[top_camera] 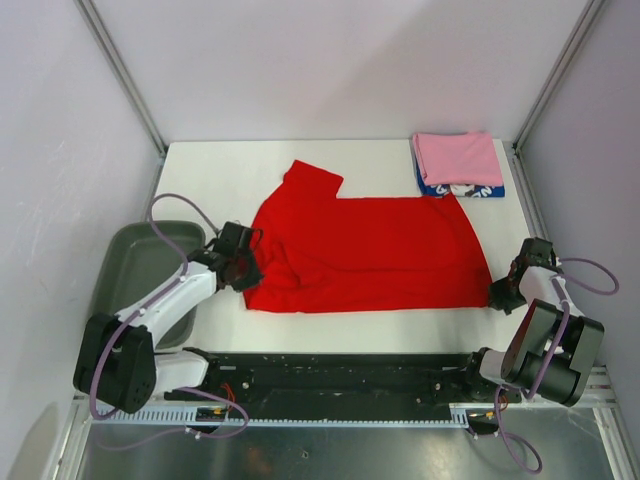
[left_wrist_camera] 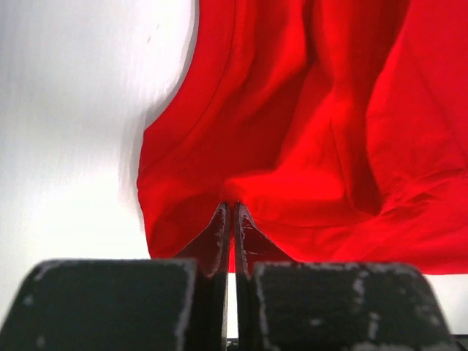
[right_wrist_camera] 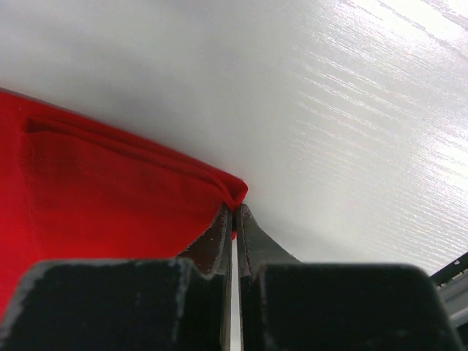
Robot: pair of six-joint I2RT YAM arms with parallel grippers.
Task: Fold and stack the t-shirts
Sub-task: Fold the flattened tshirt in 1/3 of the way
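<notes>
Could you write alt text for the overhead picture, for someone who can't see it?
A red shirt lies spread on a table, the left tool gripping its left edge and the right tool its near right corner. A folded pink shirt sits on a blue shirt at the far right; a grey tray lies left.

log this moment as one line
red t-shirt: spread out | left gripper: shut on its left edge | right gripper: shut on its right corner | pink t-shirt: stacked on blue t-shirt

The top camera looked steeply down from above the near side of the bright red cloth t-shirt (top_camera: pixel 370 250), well back. The wrist cameras sat low and close, facing its left edge and right corner; all three shared it.
</notes>
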